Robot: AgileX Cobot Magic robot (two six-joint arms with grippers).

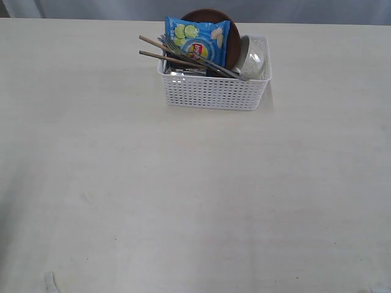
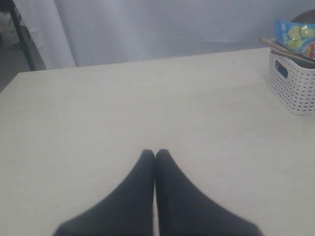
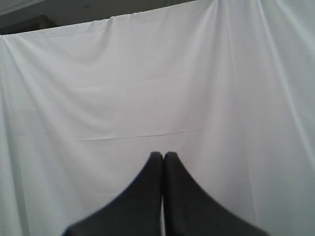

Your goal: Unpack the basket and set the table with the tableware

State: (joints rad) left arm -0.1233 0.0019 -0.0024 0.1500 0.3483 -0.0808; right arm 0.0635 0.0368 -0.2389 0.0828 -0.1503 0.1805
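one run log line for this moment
stage: unpacking not started | basket: packed, on table | left gripper: shut, empty, over table | right gripper: shut, empty, facing curtain

Basket at table's far middle, chip bag and bowl inside.

Left claw closed; right claw seemingly closed.

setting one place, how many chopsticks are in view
2. Both rest in the basket, farther chopstick and nearer chopstick side by side, ends poking over its left rim; others could hide under the chip bag.
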